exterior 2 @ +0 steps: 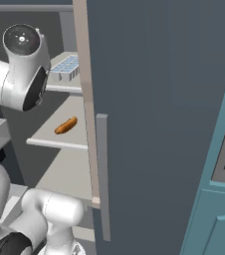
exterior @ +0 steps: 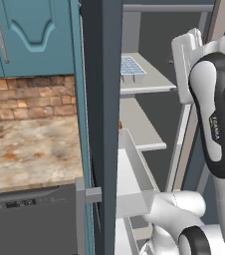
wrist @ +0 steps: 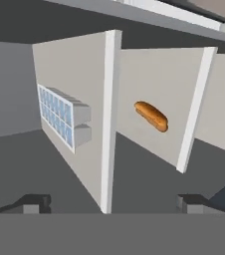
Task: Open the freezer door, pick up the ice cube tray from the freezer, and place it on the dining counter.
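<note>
- The tool (wrist: 112, 204) is nearest the hand camera: its two tips stand spread wide, with nothing between them.
- The ice cube tray (wrist: 63, 118) lies ahead and to the tool's left in that rolled view, on the freezer (exterior: 149, 107) upper shelf (exterior: 154, 79).
- Its long axis runs along the approach, not across it.
- A sausage (wrist: 151, 116) lies on the next shelf, ahead and right.
</note>
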Available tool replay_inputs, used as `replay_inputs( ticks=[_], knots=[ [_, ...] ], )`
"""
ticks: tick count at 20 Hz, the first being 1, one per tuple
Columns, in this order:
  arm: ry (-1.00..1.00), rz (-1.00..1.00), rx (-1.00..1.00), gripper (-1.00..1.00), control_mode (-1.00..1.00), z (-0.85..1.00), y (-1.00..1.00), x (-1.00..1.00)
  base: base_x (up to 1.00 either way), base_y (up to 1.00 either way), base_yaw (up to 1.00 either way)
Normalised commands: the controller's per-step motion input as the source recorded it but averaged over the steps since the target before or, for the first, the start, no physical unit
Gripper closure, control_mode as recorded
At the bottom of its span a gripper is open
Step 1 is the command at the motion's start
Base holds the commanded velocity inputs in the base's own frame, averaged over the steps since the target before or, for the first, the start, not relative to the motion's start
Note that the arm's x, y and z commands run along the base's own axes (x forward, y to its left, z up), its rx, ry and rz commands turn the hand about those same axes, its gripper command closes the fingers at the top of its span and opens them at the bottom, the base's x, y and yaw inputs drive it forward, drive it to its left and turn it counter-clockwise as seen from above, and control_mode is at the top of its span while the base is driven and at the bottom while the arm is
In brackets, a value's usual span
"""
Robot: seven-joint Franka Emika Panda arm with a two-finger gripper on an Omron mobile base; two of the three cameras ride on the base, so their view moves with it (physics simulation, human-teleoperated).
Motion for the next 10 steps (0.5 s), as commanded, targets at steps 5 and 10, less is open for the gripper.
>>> replay_inputs(
  ticks=[5,10],
  knots=[
    [0.12,0.00,0.00,-1.00,-1.00,0.00,0.03,0.55,0.00,0.00,0.00],
    [0.08,0.00,0.00,-1.00,-1.00,0.00,0.00,0.57,0.00,0.00,0.00]
  ],
)
